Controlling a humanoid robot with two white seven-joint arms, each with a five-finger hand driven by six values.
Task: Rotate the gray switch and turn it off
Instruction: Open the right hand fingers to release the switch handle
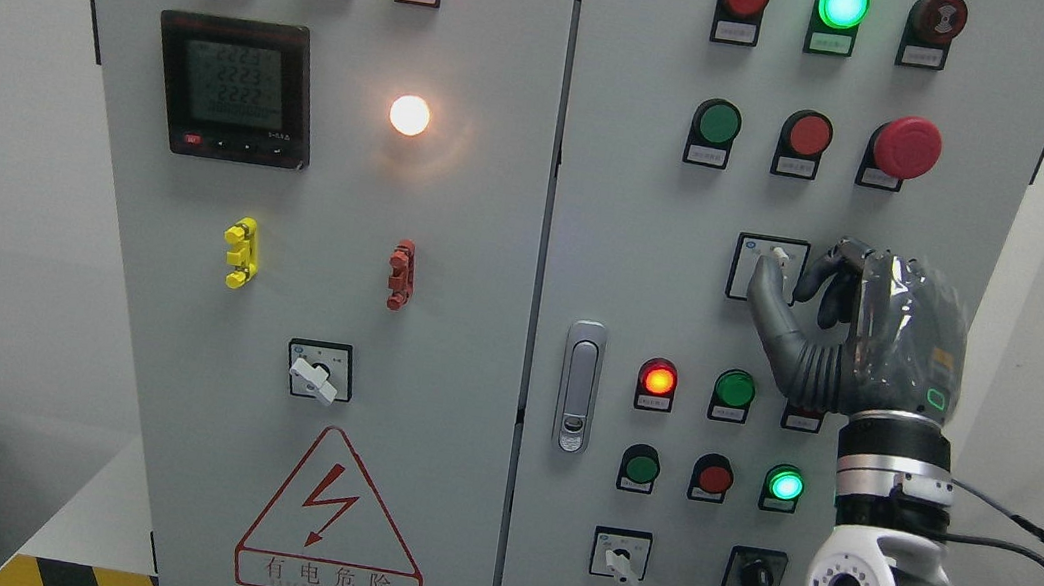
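Observation:
The gray switch (777, 256) is a small pale rotary knob on a square black-framed plate (744, 262) on the cabinet's right door, below the red mushroom button (907, 147). My right hand (788, 276) reaches up from the lower right and is shut on the knob, with the thumb (767, 300) on its left and the curled fingers (827, 273) on its right. Only the knob's top tip shows, and part of the plate is hidden behind the hand. My left arm is out of view.
Similar rotary switches sit on the left door (318, 372) and low on the right door (620, 556), beside a black knob (754, 576). Lit and unlit buttons surround the hand. A door latch (579, 386) is at the centre, and a meter display (234, 89) at the upper left.

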